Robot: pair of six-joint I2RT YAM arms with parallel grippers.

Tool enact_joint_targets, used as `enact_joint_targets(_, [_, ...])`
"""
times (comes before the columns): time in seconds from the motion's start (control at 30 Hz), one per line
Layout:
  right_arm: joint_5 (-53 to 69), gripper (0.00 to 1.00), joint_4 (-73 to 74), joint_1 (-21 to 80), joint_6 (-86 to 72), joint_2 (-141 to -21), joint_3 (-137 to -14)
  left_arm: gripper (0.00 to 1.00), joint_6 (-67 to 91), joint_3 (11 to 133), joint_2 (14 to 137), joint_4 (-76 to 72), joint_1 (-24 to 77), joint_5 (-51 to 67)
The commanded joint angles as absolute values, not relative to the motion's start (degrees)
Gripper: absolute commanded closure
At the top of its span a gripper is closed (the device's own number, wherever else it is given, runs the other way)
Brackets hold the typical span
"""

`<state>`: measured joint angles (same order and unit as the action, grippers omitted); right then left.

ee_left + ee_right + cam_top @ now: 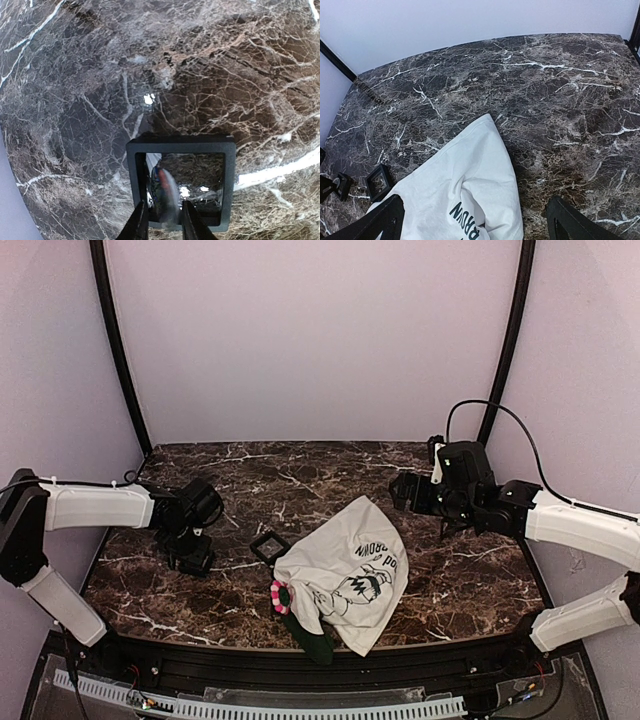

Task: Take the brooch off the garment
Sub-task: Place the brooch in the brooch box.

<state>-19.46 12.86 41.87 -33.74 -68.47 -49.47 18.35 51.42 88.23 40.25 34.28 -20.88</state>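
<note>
Brooch (pixel 281 597) is seen at the eight o'clock edge of the garment (pixel 350 560), its long axis seemingly laid eleven-to-five. Right gripper (pixel 476 200) is held wide and empty over the garment, probably to steady it. Left gripper (pixel 164 207), at nine o'clock, is set narrow over a black frame (pixel 181 145); whether anything is gripped cannot be told.

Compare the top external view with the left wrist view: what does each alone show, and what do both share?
Top external only: the garment, the brooch at its left edge, and the right arm. Left wrist only: a close look into a black square frame, with something blurred over its opening, at the tips of the left pincer. Both: the marble table.
</note>
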Motion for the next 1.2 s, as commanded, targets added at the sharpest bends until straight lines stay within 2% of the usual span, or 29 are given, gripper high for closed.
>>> enact_joint_targets(0.0, [-19.19,0.01,12.67,41.66,-34.37,-68.88,-48.85,0.72,18.05,52.35,87.24,38.97,34.02,-18.26])
enact_joint_targets(0.1, [-19.05,0.01,12.63,41.62,-34.40,-69.29,-48.94,0.67,18.23,51.79,86.02,37.73,34.01,-17.25])
enact_joint_targets(0.5, [-16.68,0.02,11.53,41.66,-33.08,-69.03,-49.04,0.58,18.42,50.92,81.85,36.63,34.13,-17.17])
enact_joint_targets(0.6, [-8.49,0.05,6.73,41.64,-28.02,-67.55,-47.31,0.54,17.55,50.46,77.98,35.68,34.30,-17.21])
enact_joint_targets(0.7, [1.90,0.09,5.23,41.79,-24.11,-66.97,-47.06,0.44,16.53,49.03,73.96,32.56,34.99,-15.93])
enact_joint_targets(0.83, [10.85,0.12,7.50,44.95,-20.33,-68.26,-48.30,0.32,15.77,46.43,68.75,26.04,36.19,-7.59])
enact_joint_targets(0.93, [9.86,0.12,9.83,51.22,-19.81,-69.36,-48.78,0.23,16.95,44.69,66.26,20.41,38.34,1.45])
enact_joint_targets(1.17, [7.73,0.14,4.74,61.84,-27.81,-72.97,-46.20,0.17,23.49,40.89,66.90,13.05,43.63,14.96])
